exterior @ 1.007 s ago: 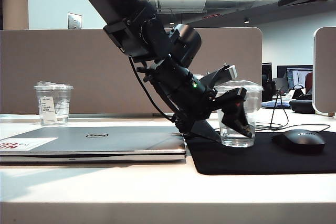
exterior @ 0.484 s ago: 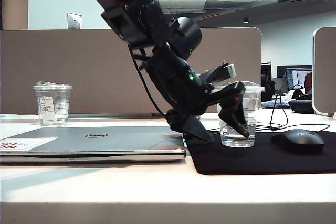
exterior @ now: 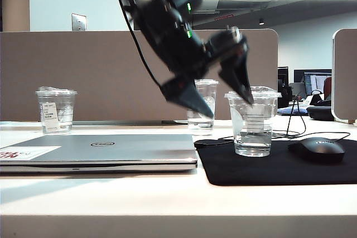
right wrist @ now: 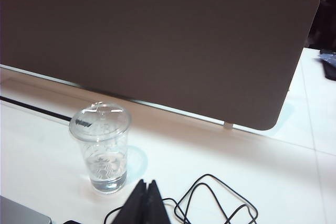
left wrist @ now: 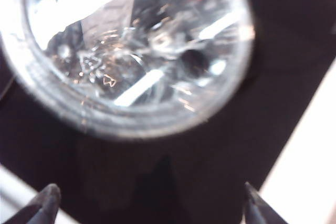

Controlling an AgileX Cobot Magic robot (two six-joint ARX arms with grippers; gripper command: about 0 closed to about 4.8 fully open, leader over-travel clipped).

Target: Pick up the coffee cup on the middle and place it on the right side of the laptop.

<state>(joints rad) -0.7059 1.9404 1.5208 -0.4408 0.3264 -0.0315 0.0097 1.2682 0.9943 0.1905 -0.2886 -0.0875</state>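
- The white table runs the full width of the exterior view; its near edge has broad bare room in front of everything; a grey partition closes off the far edge
- The laptop lies shut and flat on the left half of the table, its right edge just beside the black mouse pad, a thin gap between them
- The left gripper hangs in the air above the pad's left edge, jaws spread wide and holding nothing; its right fingertip points down at the lid rim of the coffee cup, and contact cannot be told from this side; in the left wrist view the two fingertips stand far apart with the cup's domed lid beyond them, blurred
- The coffee cup stands upright on the pad, right of the laptop, apart from the black mouse near the pad's right edge
- A taller logo cup stands behind, beside loose black cable
- A barcode-labelled cup stands behind the laptop's left end
- The right gripper shows fingers pressed together, empty, above open white table
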